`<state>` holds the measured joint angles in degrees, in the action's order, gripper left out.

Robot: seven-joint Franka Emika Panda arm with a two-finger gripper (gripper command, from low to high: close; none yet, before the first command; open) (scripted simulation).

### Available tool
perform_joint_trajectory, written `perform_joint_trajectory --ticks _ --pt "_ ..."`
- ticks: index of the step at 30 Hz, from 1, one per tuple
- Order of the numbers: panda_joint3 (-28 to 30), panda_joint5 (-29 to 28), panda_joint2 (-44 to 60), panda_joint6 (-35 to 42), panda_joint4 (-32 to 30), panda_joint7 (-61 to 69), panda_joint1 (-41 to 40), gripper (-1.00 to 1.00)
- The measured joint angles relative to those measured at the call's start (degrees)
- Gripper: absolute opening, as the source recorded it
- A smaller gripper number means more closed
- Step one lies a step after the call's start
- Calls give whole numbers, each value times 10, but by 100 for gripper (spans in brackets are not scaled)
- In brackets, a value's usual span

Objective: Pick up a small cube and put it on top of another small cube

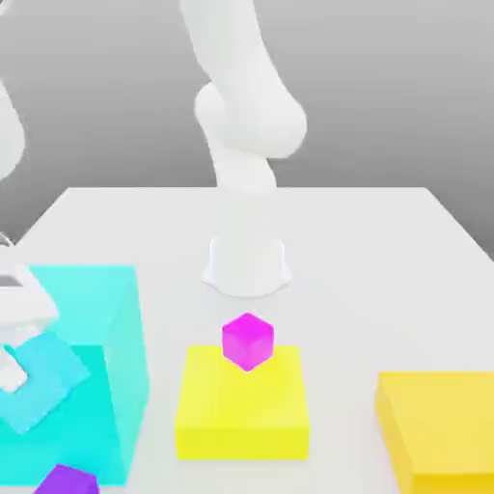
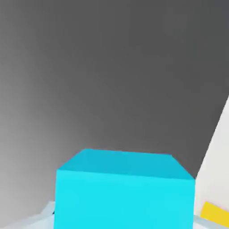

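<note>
My claw (image 1: 13, 371) is clamped narrow on a small cyan cube (image 1: 41, 386), low at the exterior view's left, in front of the big cyan block (image 1: 96, 318). The magenta cube (image 1: 248, 341), my likely target, sits on the yellow slab (image 1: 241, 410), at roughly three o'clock from my claw, well apart. A purple cube (image 1: 68, 480) lies at six o'clock on the desk (image 1: 367, 251).

On the white table (image 1: 386, 241) there were two small cubes: one magenta cube (image 1: 248, 341) and one purple cube (image 1: 68, 480). There were two yellow blocks, a near one (image 1: 242, 410) and another (image 1: 444, 429) at the exterior view's right. One large cyan block (image 1: 96, 376) stood there too.
</note>
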<state>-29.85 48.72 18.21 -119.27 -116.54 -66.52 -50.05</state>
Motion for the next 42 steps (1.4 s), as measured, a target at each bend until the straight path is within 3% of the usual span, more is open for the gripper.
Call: perform_joint_trajectory --ticks 15,31,34,35,42 --pt "-1 -328 24 -18 -4 -362 266 -100" --pt "-16 -592 -10 -114 -10 -663 507 -100" --pt "-7 -635 27 -156 -10 -693 537 -100" --pt "1 -649 44 -174 -13 -702 545 100" --pt "2 -651 47 -176 -14 -704 547 100"
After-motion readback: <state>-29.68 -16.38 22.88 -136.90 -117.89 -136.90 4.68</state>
